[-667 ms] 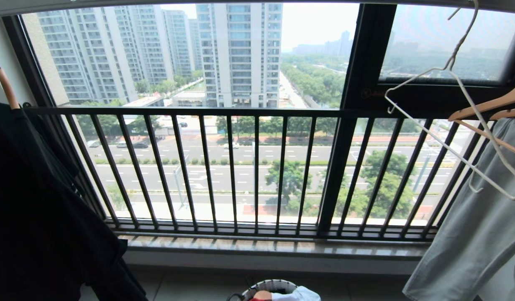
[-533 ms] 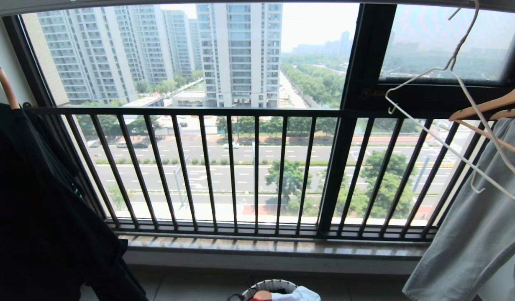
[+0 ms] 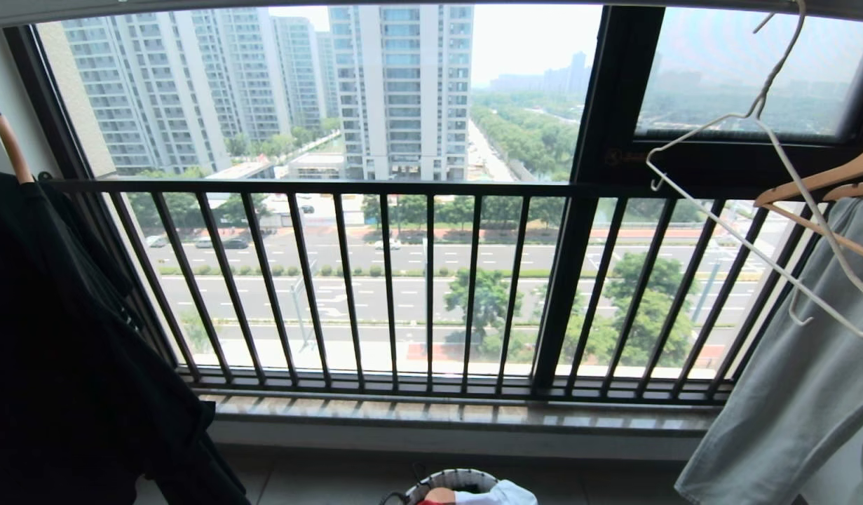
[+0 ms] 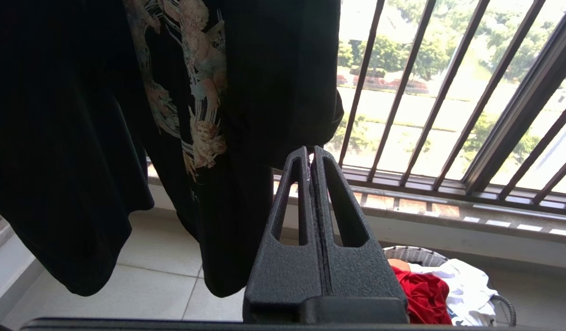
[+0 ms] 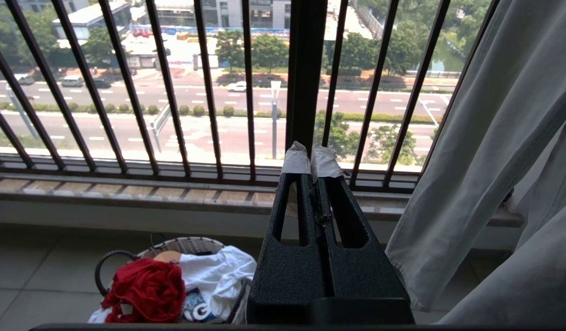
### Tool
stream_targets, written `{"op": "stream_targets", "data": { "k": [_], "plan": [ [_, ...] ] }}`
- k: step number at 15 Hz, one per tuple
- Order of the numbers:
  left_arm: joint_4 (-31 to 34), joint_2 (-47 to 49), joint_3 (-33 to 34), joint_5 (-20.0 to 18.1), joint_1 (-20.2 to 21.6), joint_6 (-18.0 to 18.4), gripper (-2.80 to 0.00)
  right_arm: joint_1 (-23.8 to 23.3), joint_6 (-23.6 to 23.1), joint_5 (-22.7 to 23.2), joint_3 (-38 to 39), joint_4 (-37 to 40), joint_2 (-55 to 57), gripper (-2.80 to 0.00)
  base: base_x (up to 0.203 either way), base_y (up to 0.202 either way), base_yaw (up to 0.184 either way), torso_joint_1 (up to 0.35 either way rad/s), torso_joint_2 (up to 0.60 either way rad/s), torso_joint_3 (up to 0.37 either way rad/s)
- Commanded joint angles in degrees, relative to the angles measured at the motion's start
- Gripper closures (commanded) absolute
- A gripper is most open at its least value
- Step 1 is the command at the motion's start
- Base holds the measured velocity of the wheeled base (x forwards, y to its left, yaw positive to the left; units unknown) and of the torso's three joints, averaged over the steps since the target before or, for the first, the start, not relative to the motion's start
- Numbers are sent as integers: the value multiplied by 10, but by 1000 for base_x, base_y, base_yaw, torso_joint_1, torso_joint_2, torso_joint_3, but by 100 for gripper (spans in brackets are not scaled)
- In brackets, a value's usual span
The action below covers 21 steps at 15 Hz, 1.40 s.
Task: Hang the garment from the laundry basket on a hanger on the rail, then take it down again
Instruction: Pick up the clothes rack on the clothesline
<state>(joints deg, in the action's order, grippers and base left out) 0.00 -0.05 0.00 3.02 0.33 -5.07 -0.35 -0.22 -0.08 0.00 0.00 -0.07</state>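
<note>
Honestly nothing has moved in the last moment, so the arms are just paused. Rail [image 3: 403,5] is overhead, the wire hanger [image 3: 768,210] dangles empty at the right. Basket [image 5: 191,246] sits on the floor below the window with the red shirt [image 5: 145,289] bunched inside. Left end effector [image 4: 311,154] and right end effector [image 5: 310,156] both pinched together, empty.

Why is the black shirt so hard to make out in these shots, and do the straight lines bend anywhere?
Head view: bright window backlights the black shirt into silhouette; black railing bows near the edges. Left wrist view: its print shows, outdoors washed out. Right wrist view: evenly lit.
</note>
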Motion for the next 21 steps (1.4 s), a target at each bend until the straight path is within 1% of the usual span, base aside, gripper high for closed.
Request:
{"op": "stream_targets", "data": {
  "k": [1, 6, 7, 9, 11, 13, 17, 19, 21],
  "plan": [
    [0, 0, 0, 1, 0, -1, 0, 0, 0, 0, 1, 0, 0, 0, 0, 0, 0, 0, 0, 0],
    [0, 0, 0, 1, 0, -1, 0, 0, -4, -2, 0, 2, 0, 0, 0, 0, 0, 0, 0, 0],
    [0, 0, 0, 1, 0, -1, 0, 0, -5, -4, -12, 5, 0, 0, 0, 0, 0, 0, 0, 0],
    [0, 0, 0, 1, 0, -1, 0, 0, -5, -11, -76, 35, 4, 0, 0, 0, 0, 0, 0, 0],
    [0, 0, 0, 1, 0, -1, 0, 0, -5, -11, -143, 77, 35, 0, 0, 0, 0, 0, 0, 0],
    [0, 0, 0, 1, 0, -1, 0, 0, -5, -10, -208, 91, 97, 0, 0, 0, 0, 0, 0, 0],
    [0, 0, 0, 1, 0, 0, 0, 0, -11, -7, -369, 109, 241, 0, 0, 0, 0, 0, 0, 0],
    [0, 0, 0, 1, 0, -1, 0, 0, -15, 1, -452, 135, 322, 0, 0, 0, 0, 0, 0, 0],
    [0, 0, 0, 1, 0, 0, 0, 0, -14, 4, -559, 173, 405, 0, 0, 0, 0, 0, 0, 0]
  ]
}}
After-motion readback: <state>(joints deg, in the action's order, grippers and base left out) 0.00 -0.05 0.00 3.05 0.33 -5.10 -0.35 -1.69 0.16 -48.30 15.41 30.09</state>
